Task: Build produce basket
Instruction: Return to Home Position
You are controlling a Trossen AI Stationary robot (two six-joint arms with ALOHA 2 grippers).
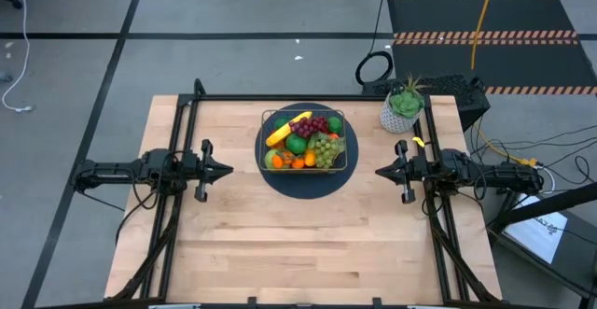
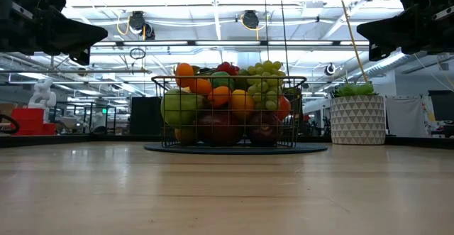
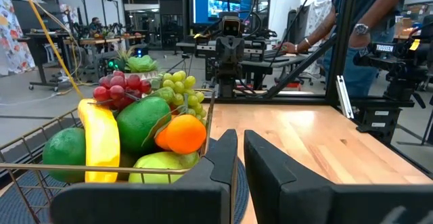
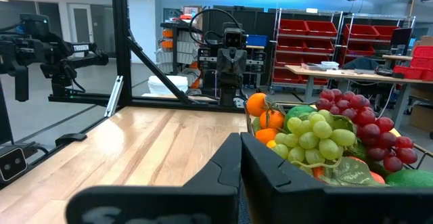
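Nearest in the left wrist view, the left gripper (image 3: 240, 135): fingers all but closed, only a thin slit between them, gripping nothing. Same for the right gripper (image 4: 241, 137) in its own view, fingers pressed together and empty.

Just past each, the basket (image 3: 101, 168), heaped with produce (image 3: 139, 122). Seen best from the left side: the banana (image 3: 100, 139) leaning at the rim, an orange (image 3: 181, 135) beside it. Seen best from the right side: green grapes (image 4: 311, 139) and red grapes (image 4: 369, 126) in front, oranges (image 4: 260, 109) behind.

Shown from table height alone: both grippers held well above the table (image 2: 227, 192), higher than the heap.

From above: basket centred on a round dark mat (image 1: 303, 186), between the two grippers, tips pointing at each other across it. Banana's long axis diagonal, one end at the left arm's side of the rim, the other toward the far middle, next to the red grapes.

Farther back, near the table's far corner on the right arm's side, a potted plant (image 1: 403, 106). Beyond the table, in the left wrist view only, a person's arm with a wristwatch (image 3: 362, 29)
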